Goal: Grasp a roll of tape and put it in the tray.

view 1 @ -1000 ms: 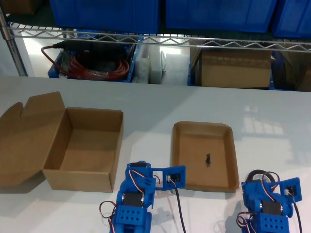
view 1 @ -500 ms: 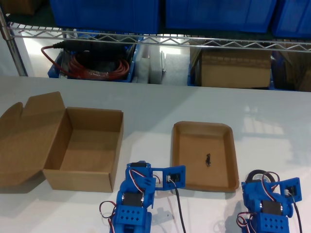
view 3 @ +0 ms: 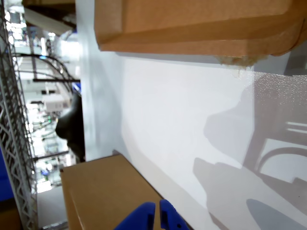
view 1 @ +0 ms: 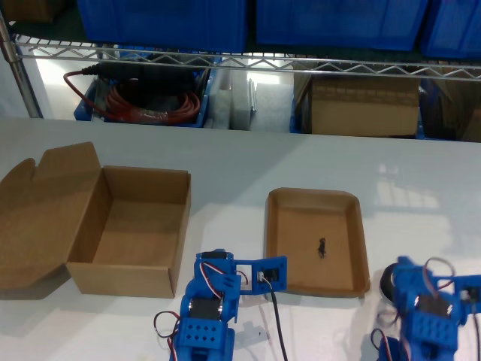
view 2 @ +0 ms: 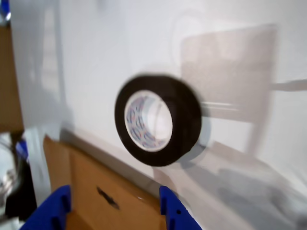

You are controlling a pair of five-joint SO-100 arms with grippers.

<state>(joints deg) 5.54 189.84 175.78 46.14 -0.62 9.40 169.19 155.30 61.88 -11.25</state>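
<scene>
The tape is lying flat on the white table, black ring up with its pale core showing, just off the tray's near corner at the exterior view's right; in that view only a dark sliver of it is peeking out beside the blue arm there. That arm is carrying my first gripper, whose camera is looking straight down on the tape with the tray's corner below it. Its two blue fingertips are standing wide apart and gripping nothing, with the tape clear of them and not touched. You are seeing motion blur in this wrist view, so fine detail is soft. The tray is sitting empty apart from a small dark mark. My second gripper is on the arm by the cardboard box at the exterior view's left; its fingertips are pressed together with only a thin slit between them and nothing in them, with a box wall close beside them.
</scene>
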